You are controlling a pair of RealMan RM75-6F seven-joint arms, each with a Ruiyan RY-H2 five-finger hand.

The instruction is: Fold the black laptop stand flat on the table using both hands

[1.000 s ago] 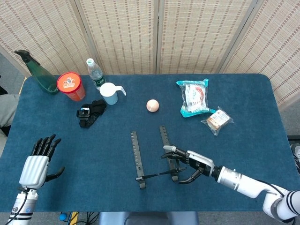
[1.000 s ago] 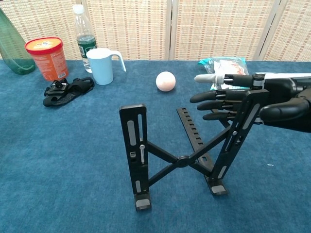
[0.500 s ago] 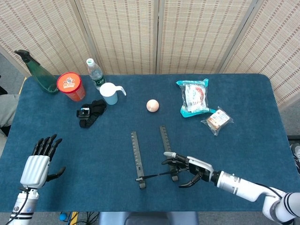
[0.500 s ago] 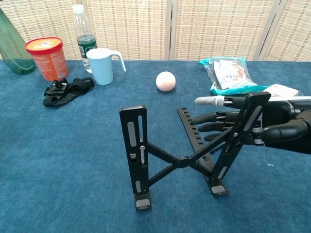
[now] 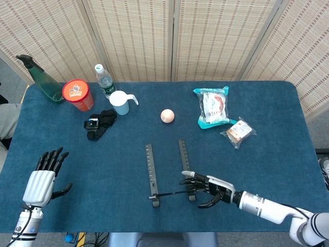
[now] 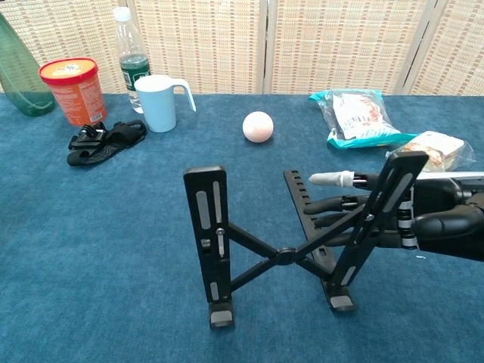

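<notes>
The black laptop stand (image 5: 167,175) (image 6: 286,255) stands unfolded near the table's front middle, its two raised arms upright and joined by a crossed brace. My right hand (image 5: 208,188) (image 6: 423,215) is at the stand's right raised arm, with fingers (image 6: 333,179) stretched out behind it and the thumb on the near side. Whether it presses the arm is unclear, and nothing is gripped. My left hand (image 5: 43,175) hovers at the front left, far from the stand, fingers spread and holding nothing. The chest view does not show it.
Along the back left are a green bottle (image 5: 41,80), an orange tub (image 5: 78,95), a water bottle (image 5: 104,81), a pale cup (image 5: 120,102) and a black strap (image 5: 100,123). A ball (image 5: 167,116), a snack bag (image 5: 212,107) and a small packet (image 5: 239,131) lie beyond the stand.
My right hand has dropped lower and drawn toward the front edge, its fingers now behind the middle of the right raised arm. The stand shifted slightly. The left hand is still.
</notes>
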